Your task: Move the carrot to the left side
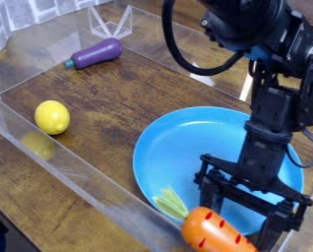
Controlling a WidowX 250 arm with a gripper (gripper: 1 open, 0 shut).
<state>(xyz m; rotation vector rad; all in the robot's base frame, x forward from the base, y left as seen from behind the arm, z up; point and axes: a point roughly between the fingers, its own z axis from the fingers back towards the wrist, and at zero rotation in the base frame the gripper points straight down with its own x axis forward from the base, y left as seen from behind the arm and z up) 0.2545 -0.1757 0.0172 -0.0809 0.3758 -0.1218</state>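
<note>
The carrot (212,232), glossy orange with light green leaves, lies across the near rim of the blue plate (186,148) at the bottom edge of the view. My gripper (249,219) points steeply down over the plate's near right part, directly behind the carrot. Its jaws stand wide open. The left finger (204,189) is just above the carrot's leafy end and the right finger (294,215) is off to the carrot's right. Whether a finger touches the carrot cannot be told. The carrot's tip is cut off by the frame.
A yellow lemon (51,117) sits on the wooden table at the left. A purple eggplant (94,53) lies at the back left. A clear plastic wall (67,157) runs along the near left edge, with another at the back.
</note>
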